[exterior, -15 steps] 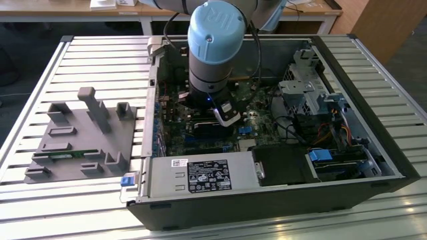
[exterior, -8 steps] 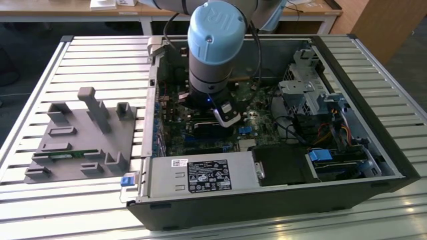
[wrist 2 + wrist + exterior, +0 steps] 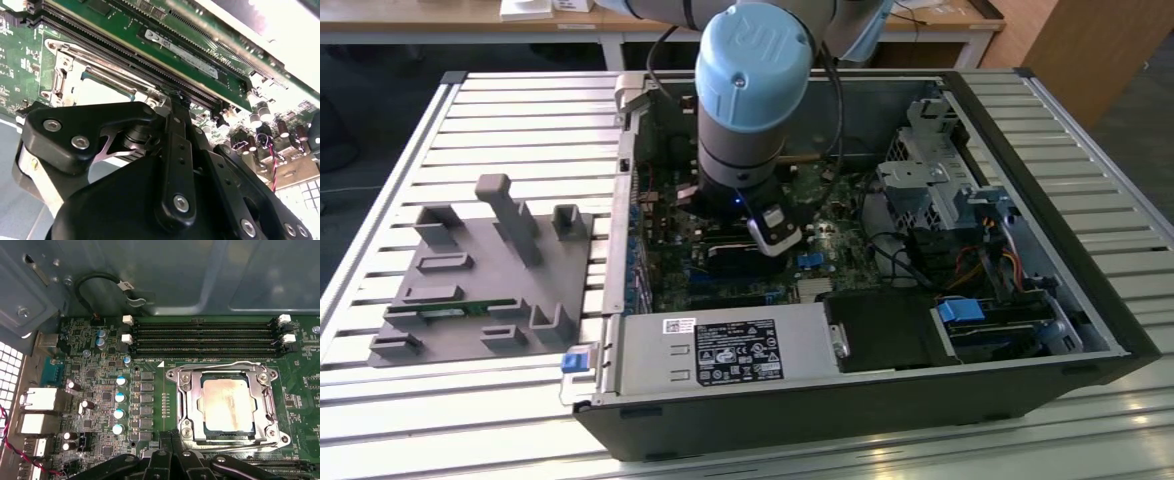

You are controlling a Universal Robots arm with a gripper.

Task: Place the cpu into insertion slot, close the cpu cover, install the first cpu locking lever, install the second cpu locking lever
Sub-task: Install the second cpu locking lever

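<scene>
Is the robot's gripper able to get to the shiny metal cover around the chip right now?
Probably yes. The gripper sits low inside the open case, right beside the cpu cover, which lies flat around the cpu. Nothing stands between them in the first wrist view.

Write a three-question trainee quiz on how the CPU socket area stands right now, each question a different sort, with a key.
1. True or false: the cpu already sits in the insertion slot, in the first wrist view.
2. Multiple choice: the cpu cover is (A) lying closed around the chip, (B) standing upright, (C) lying on the grey fixture outside the computer case.
3. Fill in: beside the socket, the four long black memory slots hold ____ modules.

Key: 1 true. 2 A. 3 no.
</scene>
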